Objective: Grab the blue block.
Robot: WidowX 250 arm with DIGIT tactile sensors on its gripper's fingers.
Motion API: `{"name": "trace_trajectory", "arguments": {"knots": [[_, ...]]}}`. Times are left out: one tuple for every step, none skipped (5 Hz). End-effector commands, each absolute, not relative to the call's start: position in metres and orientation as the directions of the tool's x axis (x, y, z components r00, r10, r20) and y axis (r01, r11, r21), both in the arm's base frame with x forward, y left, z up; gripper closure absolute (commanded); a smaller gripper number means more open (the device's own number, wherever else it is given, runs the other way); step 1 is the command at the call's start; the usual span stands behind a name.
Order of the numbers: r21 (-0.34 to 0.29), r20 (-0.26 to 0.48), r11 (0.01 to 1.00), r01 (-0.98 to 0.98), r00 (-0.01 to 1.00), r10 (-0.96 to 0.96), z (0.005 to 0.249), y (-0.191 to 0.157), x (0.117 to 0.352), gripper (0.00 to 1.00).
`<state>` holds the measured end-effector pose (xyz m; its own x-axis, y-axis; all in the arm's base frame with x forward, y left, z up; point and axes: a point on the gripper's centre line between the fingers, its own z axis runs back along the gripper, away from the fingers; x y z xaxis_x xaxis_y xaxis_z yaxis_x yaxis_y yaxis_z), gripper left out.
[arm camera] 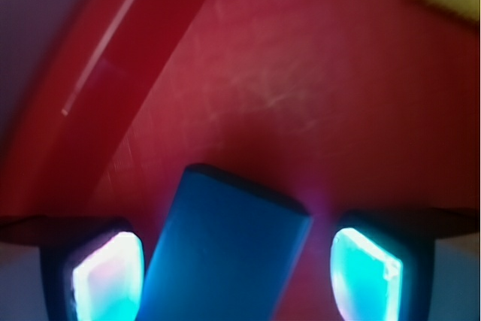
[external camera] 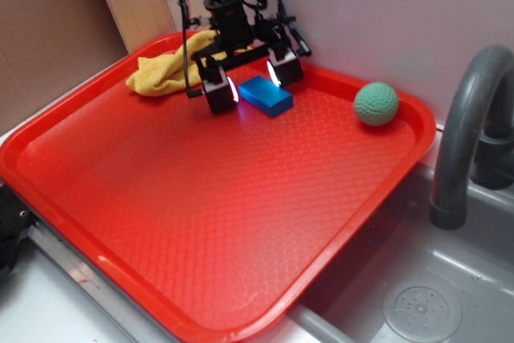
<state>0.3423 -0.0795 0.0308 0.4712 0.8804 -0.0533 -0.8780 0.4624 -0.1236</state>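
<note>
Exterior view gives me the gripper (external camera: 250,83) low over the far side of the red tray (external camera: 161,222), jaws spread wide with the blue block (external camera: 266,95) lying flat on the tray between them. On the wrist view I see a gap between the block (arm camera: 225,249) and each glowing pad (arm camera: 367,272). A yellow cloth (external camera: 165,74) lies behind; a green ball (external camera: 376,104) rests near the tray's right rim.

A sink corner against a pale wall

We see a plain whitish wall (external camera: 385,14) at the far right; brown cardboard (external camera: 48,30) leans at the far left; a grey faucet (external camera: 466,134) arches over the grey sink basin (external camera: 426,295) near right.
</note>
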Motion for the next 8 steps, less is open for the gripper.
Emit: {"name": "trace_trajectory", "arguments": {"knots": [[-0.205, -0.042, 0.491, -0.847, 0.509, 0.86, 0.047, -0.097, 0.36, 0.19], [-0.15, 0.039, 0.532, -0.834, 0.532, 0.846, 0.061, -0.096, 0.351, 1.0], [-0.068, 0.138, 0.608, -0.791, 0.596, 0.791, 0.098, -0.088, 0.331, 1.0], [-0.014, 0.204, 0.762, -0.647, 0.745, 0.636, 0.148, -0.08, 0.303, 1.0], [-0.096, 0.125, 0.893, -0.441, 0.884, 0.45, 0.164, -0.072, 0.281, 1.0], [-0.221, 0.189, 0.957, -0.187, 0.955, 0.23, 0.182, -0.061, 0.255, 1.0], [-0.155, 0.241, 0.988, 0.0, 0.97, 0.038, 0.21, -0.056, 0.239, 1.0], [-0.146, 0.287, 0.989, -0.036, 0.955, 0.077, 0.233, -0.051, 0.221, 1.0]]}}
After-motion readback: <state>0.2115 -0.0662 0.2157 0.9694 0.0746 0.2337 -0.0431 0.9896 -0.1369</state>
